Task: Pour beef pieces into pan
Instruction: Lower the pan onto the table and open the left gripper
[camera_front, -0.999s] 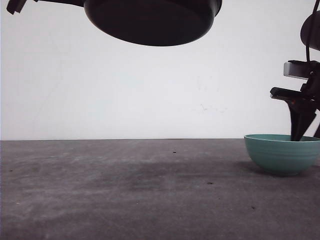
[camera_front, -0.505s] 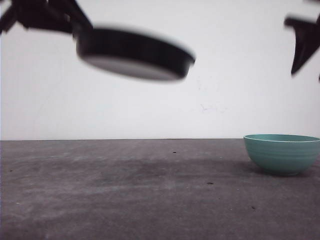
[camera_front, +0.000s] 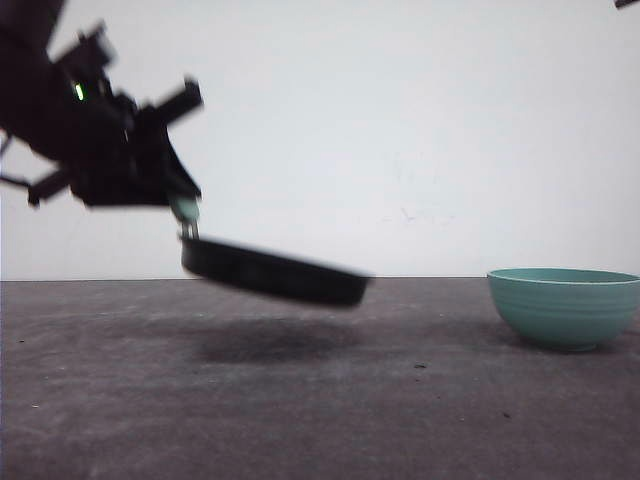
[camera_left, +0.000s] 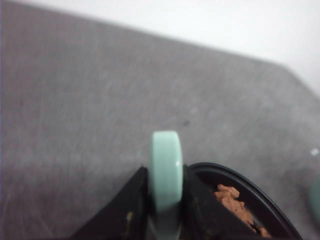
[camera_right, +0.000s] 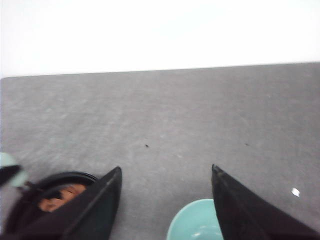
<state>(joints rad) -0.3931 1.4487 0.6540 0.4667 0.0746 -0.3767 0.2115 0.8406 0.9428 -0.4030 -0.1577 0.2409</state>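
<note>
A: Where is the left hand (camera_left: 165, 220)?

B: It is clamped on the mint-green handle (camera_left: 165, 172) of the pan (camera_front: 272, 273); in the left wrist view the two dark fingers (camera_left: 131, 197) press that handle from both sides. In the front view the hand sits at the left, above the worktop (camera_front: 320, 400), with the pan hanging off it.

A: And the pan itself?

B: One black pan, blurred, held in the air over the left part of the worktop and tilted, its right edge lower than the handle side. A shadow lies on the worktop under it.

A: What is in it?

B: The beef pieces (camera_left: 235, 202), orange-brown chunks lying inside against the wall. They are too many and too blurred to count.

A: The right hand?

B: The right hand (camera_right: 165, 200) is spread wide and grips nothing. Between its two dark fingers, in the right wrist view, lies bare grey worktop, with the rim of the bowl (camera_front: 565, 307) close to them.

A: How many bowls?

B: One, teal and ribbed, standing on the worktop at the far right, well apart from the pan. I cannot make out anything inside it.

A: Any writing or labels?

B: None that I can read. A small green light (camera_front: 78, 92) glows on the left arm.
</note>
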